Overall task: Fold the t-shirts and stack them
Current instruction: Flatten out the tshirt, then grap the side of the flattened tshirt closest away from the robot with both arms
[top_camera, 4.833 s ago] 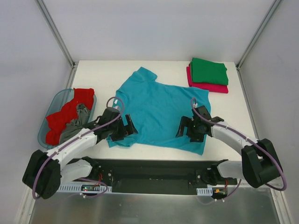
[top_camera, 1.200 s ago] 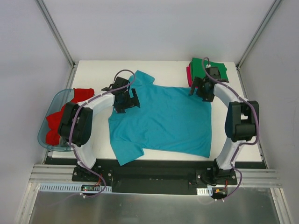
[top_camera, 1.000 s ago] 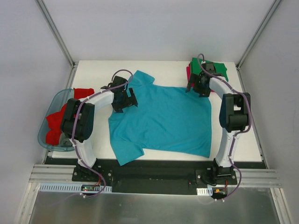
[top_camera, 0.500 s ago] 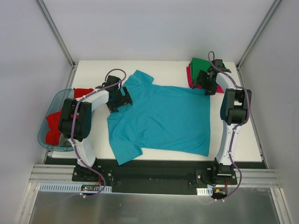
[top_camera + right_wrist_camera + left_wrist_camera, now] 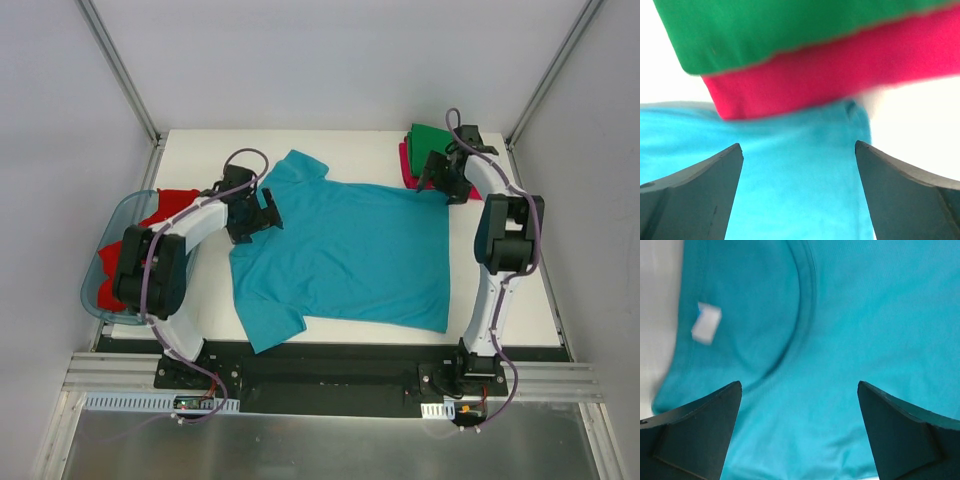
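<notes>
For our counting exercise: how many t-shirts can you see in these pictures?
4: teal shirt spread flat in the middle; green shirt folded atop the pink-red shirt at the far right corner; red shirt in the basket, where more may lie hidden.

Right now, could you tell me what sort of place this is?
Probably a robot lab cell for folding laundry: white table inside plain panels, teal t-shirt spread flat, folded green t-shirt.

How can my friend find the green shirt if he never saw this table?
Look at the white table, at its far right corner, where two folded shirts sit stacked. The green t-shirt is the top one, lying on the pink-red t-shirt. It is the only green thing there; the teal t-shirt nearby lies spread flat.
</notes>
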Available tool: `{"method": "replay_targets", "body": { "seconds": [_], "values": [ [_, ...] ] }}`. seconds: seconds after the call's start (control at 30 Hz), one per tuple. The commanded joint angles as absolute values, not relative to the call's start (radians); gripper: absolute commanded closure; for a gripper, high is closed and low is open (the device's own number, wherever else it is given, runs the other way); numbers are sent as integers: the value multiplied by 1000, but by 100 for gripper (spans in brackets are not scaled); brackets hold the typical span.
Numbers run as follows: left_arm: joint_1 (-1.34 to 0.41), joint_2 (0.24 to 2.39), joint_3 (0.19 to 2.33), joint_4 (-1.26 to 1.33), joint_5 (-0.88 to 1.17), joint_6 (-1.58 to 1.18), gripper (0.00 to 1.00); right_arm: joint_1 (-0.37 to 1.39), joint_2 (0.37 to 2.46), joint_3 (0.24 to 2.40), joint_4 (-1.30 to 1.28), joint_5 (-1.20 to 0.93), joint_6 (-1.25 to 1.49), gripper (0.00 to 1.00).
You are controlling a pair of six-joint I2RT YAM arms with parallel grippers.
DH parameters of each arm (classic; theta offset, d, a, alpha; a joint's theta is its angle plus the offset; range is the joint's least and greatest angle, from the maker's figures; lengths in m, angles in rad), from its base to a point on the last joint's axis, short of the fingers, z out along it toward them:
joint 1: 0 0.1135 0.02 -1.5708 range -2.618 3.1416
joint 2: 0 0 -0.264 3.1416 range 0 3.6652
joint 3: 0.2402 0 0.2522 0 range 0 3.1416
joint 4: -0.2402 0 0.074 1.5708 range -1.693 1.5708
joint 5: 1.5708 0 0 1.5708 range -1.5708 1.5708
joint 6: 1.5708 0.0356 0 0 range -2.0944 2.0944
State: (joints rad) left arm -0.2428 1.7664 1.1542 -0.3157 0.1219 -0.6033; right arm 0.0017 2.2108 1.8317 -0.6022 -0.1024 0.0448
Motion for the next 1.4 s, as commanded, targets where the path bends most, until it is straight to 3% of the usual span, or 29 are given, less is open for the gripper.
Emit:
{"method": "replay_targets", "body": {
  "seconds": [0.0,0.3,0.53,0.67,1.13,1.37],
  "values": [
    [-346,1510,1004,-342,86,-569,1,3,1932,1689,-653,66,115,4],
    [-679,1059,697,-659,-90,-814,4,3,1519,1211,-632,77,239,4],
    [-920,898,614,-847,-37,-988,13,3,1211,876,-523,-35,276,4],
    [-972,896,549,-850,23,-1052,26,5,1134,822,-537,-11,255,4],
    [-999,973,469,-697,-118,-1157,40,3,1032,750,-529,-26,244,4],
    [-999,1035,449,-660,-89,-1151,49,5,977,735,-534,-17,244,4]
  ]
}}
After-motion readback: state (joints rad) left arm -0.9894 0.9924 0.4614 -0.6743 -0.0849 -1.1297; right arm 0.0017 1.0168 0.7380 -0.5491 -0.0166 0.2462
